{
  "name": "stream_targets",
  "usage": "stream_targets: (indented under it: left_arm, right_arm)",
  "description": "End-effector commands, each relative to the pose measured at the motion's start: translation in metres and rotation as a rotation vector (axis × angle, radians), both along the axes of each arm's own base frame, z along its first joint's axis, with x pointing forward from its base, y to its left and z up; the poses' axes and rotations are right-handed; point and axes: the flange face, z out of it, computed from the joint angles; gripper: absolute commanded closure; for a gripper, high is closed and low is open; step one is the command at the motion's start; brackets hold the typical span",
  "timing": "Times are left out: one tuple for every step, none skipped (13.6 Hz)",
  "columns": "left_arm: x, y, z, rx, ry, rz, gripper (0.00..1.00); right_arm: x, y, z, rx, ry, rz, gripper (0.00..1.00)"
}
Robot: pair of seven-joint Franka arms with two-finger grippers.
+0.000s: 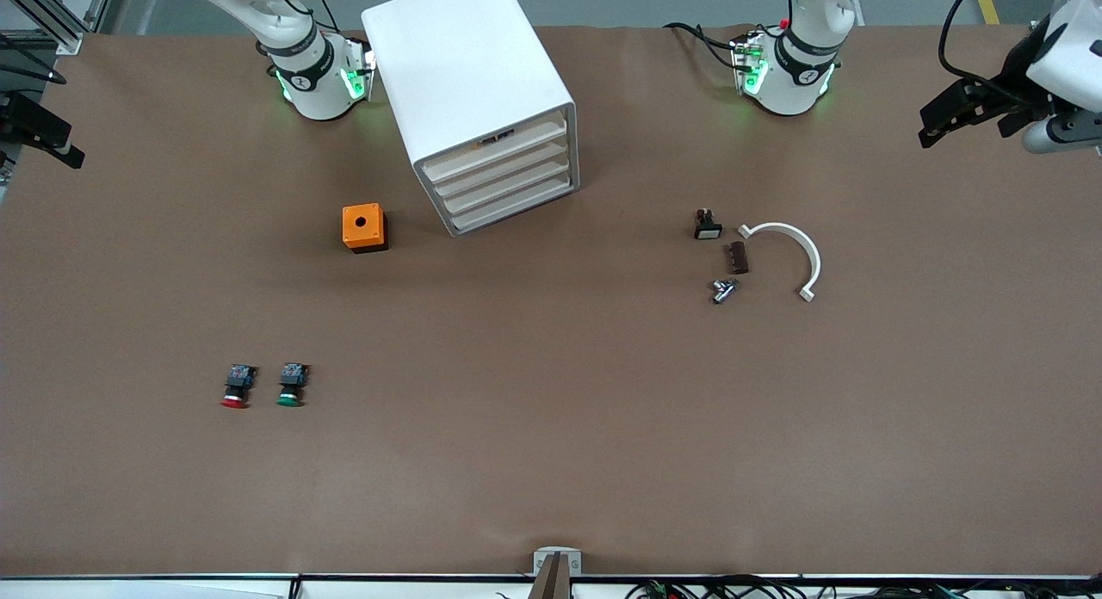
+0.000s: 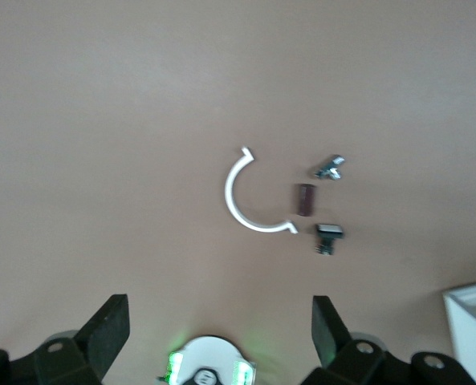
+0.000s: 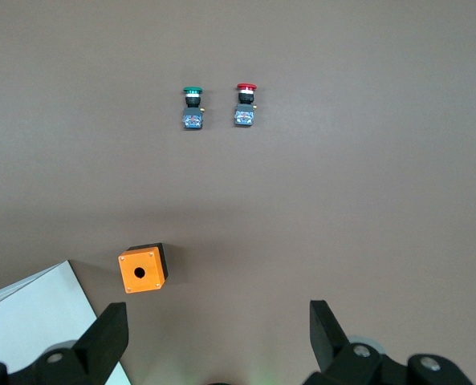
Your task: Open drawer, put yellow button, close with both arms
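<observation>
Two hands are being held wide open and empty: the left hand (image 2: pixel 219 337) over the table's (image 1: pixel 551 461) left-arm end, the right hand (image 3: pixel 217 337) over its right-arm end, both well apart from the cabinet (image 1: pixel 465 57). The drawer (image 1: pixel 525 139) is sitting shut, nearer the right arm's base. No yellow button is being shown; probably it is lying inside.

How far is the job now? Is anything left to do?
Likely finished. The drawer is shut, and no yellow button shows on the table, only the red button and green button. Nothing is in hand: the left gripper and right gripper hang open and empty over the table. Nothing seems left.
</observation>
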Motion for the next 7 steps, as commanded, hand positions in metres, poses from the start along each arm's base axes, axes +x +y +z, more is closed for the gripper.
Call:
stream_targets:
  left_arm:
    - [-0.008,-0.005,0.004,0.043,-0.041,-0.06,0.0]
    - [-0.003,0.001,0.006,0.033,-0.045,-0.068,0.0]
    - [0.003,0.008,0.005,0.026,-0.05,-0.08,0.0]
    - [0.007,0.009,0.001,0.022,-0.045,-0.093,0.0]
    - [0.008,0.008,0.0,0.005,-0.042,-0.094,0.0]
    - [0.008,0.009,0.0,-0.012,-0.041,-0.089,0.0]
    - [0.009,0.009,-0.001,-0.012,-0.04,-0.089,0.0]
  right_arm:
    - [-0.008,0.001,0.005,-0.014,-0.016,0.018,0.0]
    - [-0.007,0.002,0.005,-0.015,-0.018,0.018,0.0]
    - [-0.007,0.001,0.005,-0.015,-0.018,0.012,0.0]
    - [-0.008,-0.001,0.005,-0.014,-0.016,0.005,0.0]
    - [-0.008,-0.001,0.005,-0.014,-0.016,-0.002,0.0]
    - [-0.008,-0.001,0.005,-0.014,-0.016,-0.016,0.0]
    - [-0.008,-0.001,0.004,-0.011,-0.013,-0.035,0.0]
